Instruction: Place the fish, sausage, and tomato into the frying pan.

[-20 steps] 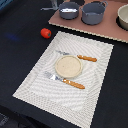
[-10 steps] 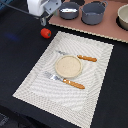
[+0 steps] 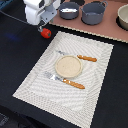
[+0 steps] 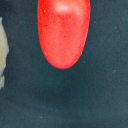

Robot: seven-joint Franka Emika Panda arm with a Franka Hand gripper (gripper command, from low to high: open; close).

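The tomato is a small glossy red ball on the dark table, just off the striped mat's far corner on the exterior view's left. It fills the middle of the wrist view. My gripper hangs directly above it, close to its top. Its fingers are too small and blurred to read, and none show in the wrist view. The frying pan is round and dark grey and stands on the brown board at the back. A white piece, likely the fish, lies inside it. The sausage does not show.
A deeper grey pot stands beside the pan, and another pot is at the far right edge. A tan plate sits on the striped mat between a knife and a fork, both orange-handled.
The arm has come into view from the upper left and moved down over the tomato. The tomato, the pan and the plate have not moved.
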